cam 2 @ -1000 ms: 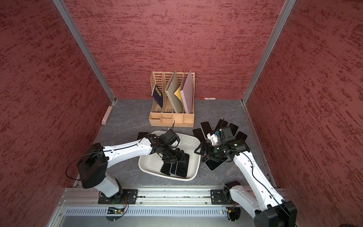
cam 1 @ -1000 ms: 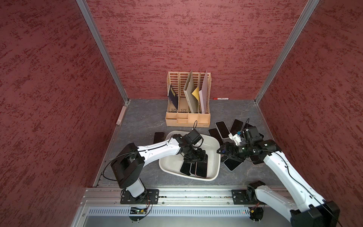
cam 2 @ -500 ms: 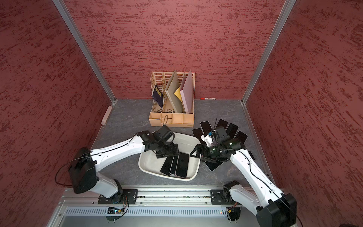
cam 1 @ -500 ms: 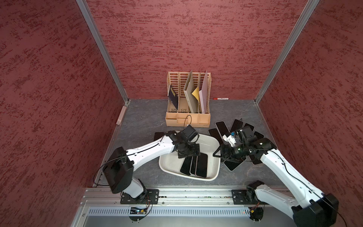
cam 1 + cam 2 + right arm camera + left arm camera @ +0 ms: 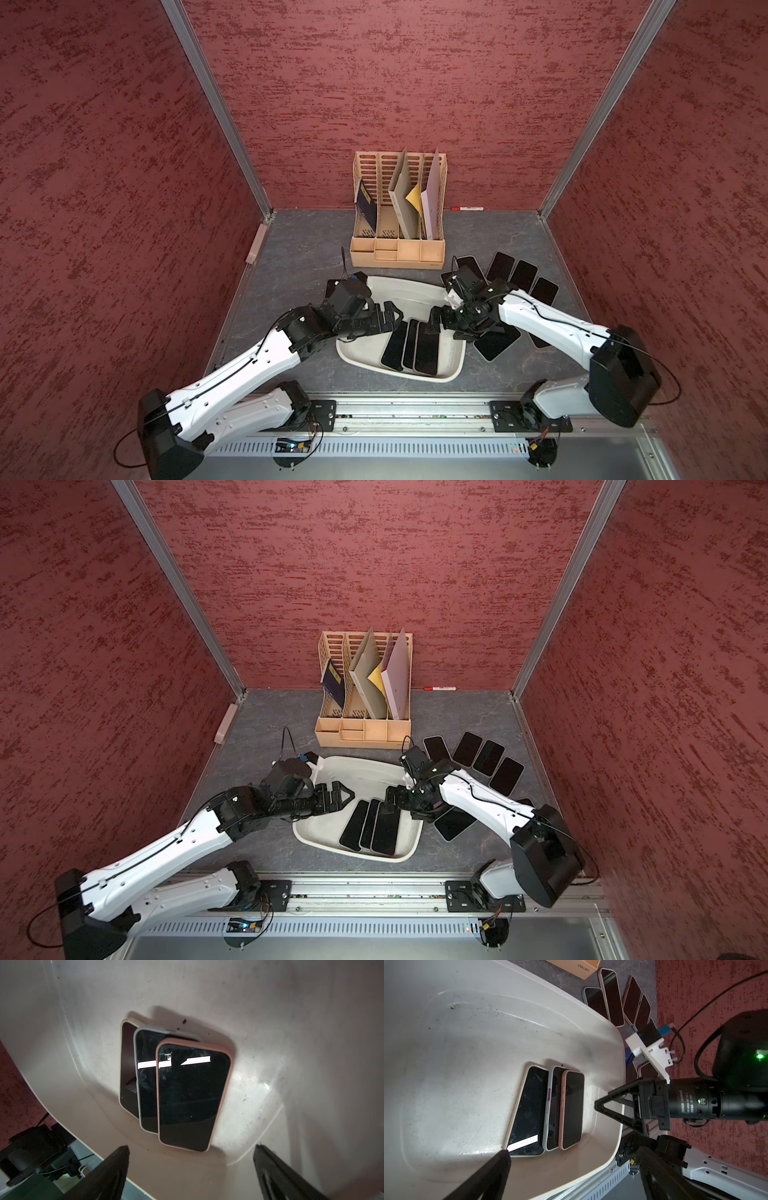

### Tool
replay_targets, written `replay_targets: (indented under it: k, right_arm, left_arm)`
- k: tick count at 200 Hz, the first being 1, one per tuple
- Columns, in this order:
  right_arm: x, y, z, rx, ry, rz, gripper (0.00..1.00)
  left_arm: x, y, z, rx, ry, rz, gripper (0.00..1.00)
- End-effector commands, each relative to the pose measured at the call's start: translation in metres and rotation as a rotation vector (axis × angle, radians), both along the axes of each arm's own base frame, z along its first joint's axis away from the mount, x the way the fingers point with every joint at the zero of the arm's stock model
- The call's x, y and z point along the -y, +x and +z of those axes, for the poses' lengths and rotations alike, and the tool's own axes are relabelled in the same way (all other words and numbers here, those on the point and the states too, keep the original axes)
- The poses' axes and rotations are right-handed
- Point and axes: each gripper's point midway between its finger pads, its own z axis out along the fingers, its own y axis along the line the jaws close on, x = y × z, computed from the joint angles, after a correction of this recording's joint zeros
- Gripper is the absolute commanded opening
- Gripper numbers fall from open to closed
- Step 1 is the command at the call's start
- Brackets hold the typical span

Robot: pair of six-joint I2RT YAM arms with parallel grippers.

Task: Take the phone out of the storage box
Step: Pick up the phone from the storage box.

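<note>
Three phones lie in the box [image 5: 409, 291], screens up, overlapping lengthwise in its near right part. The pink phone [image 5: 191, 1097] is on top and nearest the right wall. The grey phone [image 5: 146, 1084] lies under its edge, and the cream phone [image 5: 127, 1064] lowest.

The left gripper [image 5: 394, 318] reaches in over the box's left rim, jaws spread wide and holding nothing, its tips still high above the box. The right gripper [image 5: 433, 324] comes in over the right rim, equally wide and empty, hanging just beside the pink phone's far end. I cannot tell if it touches.

More phones [image 5: 513, 274] fan across the counter [image 5: 299, 249] right of the box. A rack [image 5: 397, 251] with folders stands behind it.
</note>
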Motion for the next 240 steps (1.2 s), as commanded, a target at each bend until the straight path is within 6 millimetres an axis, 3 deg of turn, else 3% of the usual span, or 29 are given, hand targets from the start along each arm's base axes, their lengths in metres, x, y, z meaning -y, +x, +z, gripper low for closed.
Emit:
replay_targets:
  k: [1,70,156,240]
  right_arm:
    - [-0.014,0.023,-0.007,0.048,-0.039,-0.019,0.99]
    - [-0.024,0.026,-0.043,-0.027,-0.145,-0.036,0.98]
    - [-0.043,0.018,-0.072,-0.102,-0.112,-0.053,0.96]
    - [-0.043,0.035,-0.068,0.001,-0.137,-0.020,0.82]
  left_arm:
    - [0.010,0.004,0.010,0.071,-0.032,-0.055,1.00]
    - [0.002,0.012,0.011,0.086,-0.022,-0.087,1.00]
    - [-0.021,0.022,0.004,0.050,-0.051,-0.051,1.00]
    - [-0.019,0.015,-0.005,0.000,-0.076,-0.039,1.00]
